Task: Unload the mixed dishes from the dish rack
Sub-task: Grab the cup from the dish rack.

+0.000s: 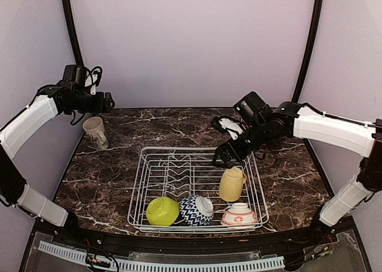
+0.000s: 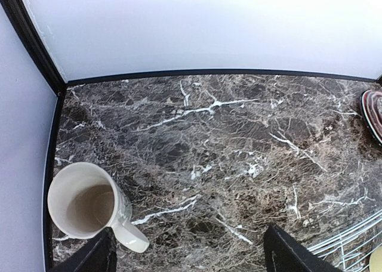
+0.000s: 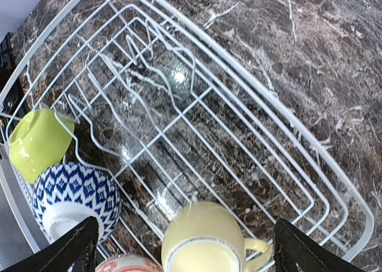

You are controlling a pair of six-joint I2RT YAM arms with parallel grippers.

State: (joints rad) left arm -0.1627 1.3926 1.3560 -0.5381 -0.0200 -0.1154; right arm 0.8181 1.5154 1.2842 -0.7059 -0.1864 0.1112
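A cream ceramic mug (image 1: 95, 132) stands near the table's (image 1: 179, 126) far-left corner under wide-open, empty left jaws. The right jaws gape empty above a yellow mug (image 1: 231, 184) in the white wire rack (image 1: 197, 148).

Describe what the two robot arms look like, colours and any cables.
Both the left arm and the right arm have smooth white shells over their long links, with black joints and black wrist housings. Loose black cables loop above the left wrist. The fingers are black, flat and wedge-shaped.
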